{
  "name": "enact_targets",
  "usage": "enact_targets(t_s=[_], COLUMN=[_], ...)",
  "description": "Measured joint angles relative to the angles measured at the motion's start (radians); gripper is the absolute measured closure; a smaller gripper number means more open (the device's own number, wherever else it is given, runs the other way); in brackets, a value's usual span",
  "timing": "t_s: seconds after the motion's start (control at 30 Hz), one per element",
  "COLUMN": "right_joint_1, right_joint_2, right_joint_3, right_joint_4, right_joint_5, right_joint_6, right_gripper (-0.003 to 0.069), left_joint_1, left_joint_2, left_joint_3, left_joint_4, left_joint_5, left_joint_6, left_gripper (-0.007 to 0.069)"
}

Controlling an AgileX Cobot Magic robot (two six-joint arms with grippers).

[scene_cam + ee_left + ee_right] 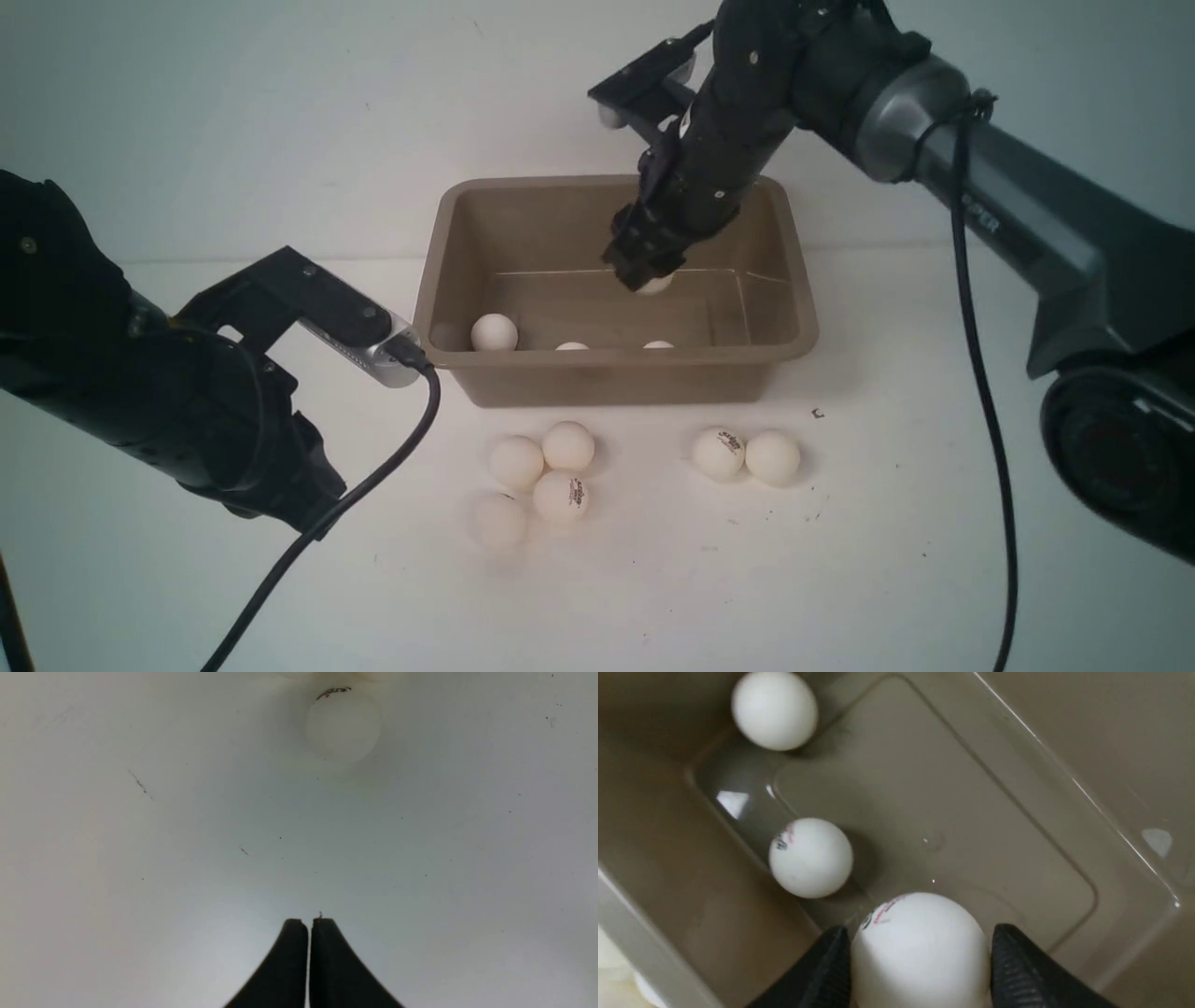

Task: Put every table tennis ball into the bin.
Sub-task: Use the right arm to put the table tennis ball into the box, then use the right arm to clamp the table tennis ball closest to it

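The right end effector (644, 266) grips a small smooth white table tennis ball (920, 947) inside the rectangular tan-brown plastic bin (616, 383) — its floor lies straight below, with three loose balls (493, 332) aside. The left end effector (308, 926), closed on nothing, looks nearer the six balls on the white table (934, 560) — one ball (342, 725) just ahead of it

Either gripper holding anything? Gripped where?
Right gripper pinches a table tennis ball across its sides, over the bin. Left gripper shut, empty.
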Motion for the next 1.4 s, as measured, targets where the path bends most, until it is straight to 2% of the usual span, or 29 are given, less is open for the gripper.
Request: enact_targets(t_s=[0.27,0.53,0.63,0.73,0.9,1.1,1.3,1.4], right_joint_1=[-0.001,-0.001,-0.004,-0.007,-0.026,-0.032,-0.032,-0.032], right_joint_2=[-0.015,-0.174,-0.328,-0.438,-0.623,-0.666,-0.658,-0.644], right_joint_3=[0.0,0.003,0.028,0.111,0.405,0.761,1.013,1.115], right_joint_4=[-0.014,-0.145,-0.203,-0.215,-0.219,-0.213,-0.204,-0.197], right_joint_5=[0.0,0.006,0.002,0.001,0.005,-0.013,-0.23,-0.399], right_joint_6=[0.058,0.091,0.12,0.126,0.147,0.172,0.178,0.179], right_gripper=[0.0208,0.0204,0.0202,0.0202,0.0202,0.0202,0.0202,0.0202], left_joint_1=[0.0,0.0,0.0,0.0,0.0,0.0,0.0,0.0], left_joint_2=[0.0,0.0,0.0,0.0,0.0,0.0,0.0,0.0], left_joint_3=[0.0,0.0,0.0,0.0,0.0,0.0,0.0,0.0], left_joint_4=[0.0,0.0,0.0,0.0,0.0,0.0,0.0,0.0], left_joint_5=[0.012,0.012,0.012,0.012,0.012,0.012,0.015,0.016], left_joint_6=[0.0,0.0,0.0,0.0,0.0,0.0,0.0,0.0], left_gripper=[0.0632,0.0632,0.0632,0.0632,0.0632,0.0632,0.0632,0.0632])
